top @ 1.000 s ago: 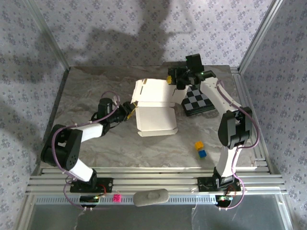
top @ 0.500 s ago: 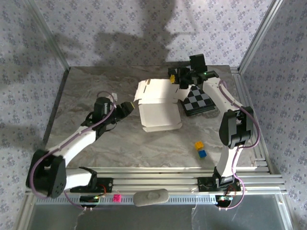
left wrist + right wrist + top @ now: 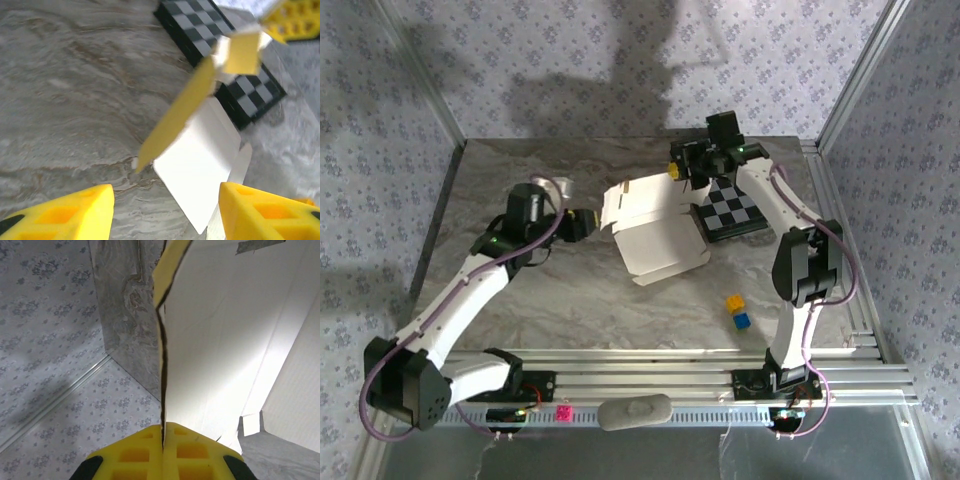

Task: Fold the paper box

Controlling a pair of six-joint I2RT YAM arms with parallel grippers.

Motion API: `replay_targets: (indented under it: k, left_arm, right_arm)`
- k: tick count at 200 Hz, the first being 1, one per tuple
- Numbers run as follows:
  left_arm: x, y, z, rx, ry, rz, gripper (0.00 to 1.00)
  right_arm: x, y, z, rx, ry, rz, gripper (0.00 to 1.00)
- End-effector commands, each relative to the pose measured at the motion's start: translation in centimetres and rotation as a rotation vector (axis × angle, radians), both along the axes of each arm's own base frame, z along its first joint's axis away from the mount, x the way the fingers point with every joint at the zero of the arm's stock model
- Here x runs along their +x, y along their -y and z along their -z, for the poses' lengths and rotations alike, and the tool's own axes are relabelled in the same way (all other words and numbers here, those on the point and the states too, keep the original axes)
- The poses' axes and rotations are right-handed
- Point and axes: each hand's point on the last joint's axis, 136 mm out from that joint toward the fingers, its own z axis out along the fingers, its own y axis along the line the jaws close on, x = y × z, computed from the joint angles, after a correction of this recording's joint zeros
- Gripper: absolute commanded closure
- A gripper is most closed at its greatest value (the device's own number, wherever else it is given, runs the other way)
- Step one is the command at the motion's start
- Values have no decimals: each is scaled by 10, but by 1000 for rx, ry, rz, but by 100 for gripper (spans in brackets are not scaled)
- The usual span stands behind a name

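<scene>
The paper box (image 3: 658, 238) lies partly unfolded mid-table, whitish inside up, its far panel lifted. My right gripper (image 3: 683, 172) is shut on that far edge; in the right wrist view the thin yellow-backed sheet (image 3: 225, 330) runs straight into the closed right gripper (image 3: 164, 437). My left gripper (image 3: 582, 222) hovers just left of the box, open and holding nothing. In the left wrist view a yellow flap (image 3: 180, 110) and a white panel (image 3: 200, 155) stand ahead of the left gripper (image 3: 167, 215), whose fingers (image 3: 65, 212) are spread wide apart.
A black-and-white chequered board (image 3: 732, 210) lies right of the box, under the right arm, and also shows as the chequered board (image 3: 220, 45) behind the box. A yellow cube (image 3: 734, 301) and a blue cube (image 3: 741, 320) sit front right. Metal frame posts and patterned walls enclose the table.
The box has swung counterclockwise and shifted slightly right, held by the right gripper. The left arm has stretched out, and its gripper now sits a little off the box's left edge.
</scene>
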Motion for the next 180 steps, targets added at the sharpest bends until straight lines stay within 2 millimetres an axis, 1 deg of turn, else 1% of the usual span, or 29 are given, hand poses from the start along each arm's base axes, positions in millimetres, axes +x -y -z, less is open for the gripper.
replay_targets:
  k: [1, 22, 48, 67, 94, 122, 132, 142, 149, 156, 161, 164, 172, 180]
  left_arm:
    - [3, 6, 0, 175, 96, 94, 41]
    - [10, 13, 1, 230, 122, 121, 39]
    - [20, 20, 14, 295, 107, 138, 39]
    - [25, 25, 20, 309, 103, 144, 40]
    - [26, 30, 19, 295, 117, 139, 40]
    - [29, 30, 36, 318, 68, 129, 45]
    - [34, 27, 42, 330, 49, 97, 50]
    - [40, 22, 45, 346, 32, 51, 58]
    - [43, 20, 49, 356, 19, 27, 65]
    - [46, 18, 51, 362, 10, 5, 76]
    - [49, 16, 51, 368, 8, -20, 81]
    - [50, 15, 52, 371, 3, -32, 84]
    - [52, 13, 55, 379, -4, -59, 89]
    - [53, 11, 57, 389, -6, -90, 91]
  right_arm:
    - [-5, -7, 2, -14, -20, -46, 100]
    - [-5, -9, 4, -13, -24, -50, 100]
    - [-6, -11, 5, -12, -31, -53, 100]
    - [-7, -12, 7, -11, -36, -51, 100]
    - [-5, -12, 6, -8, -34, -49, 100]
    - [-6, -15, 6, -4, -36, -50, 100]
    - [-5, -16, 5, -2, -33, -48, 100]
    - [-6, -17, 6, -1, -34, -48, 100]
    - [-6, -18, 5, -1, -32, -49, 100]
    - [-8, -19, 7, -2, -38, -48, 100]
    - [-9, -20, 8, -3, -45, -47, 100]
    - [-7, -22, 5, 5, -25, -48, 100]
    - [-8, -24, 6, 10, -20, -47, 100]
    - [-10, -27, 6, 15, -18, -47, 100]
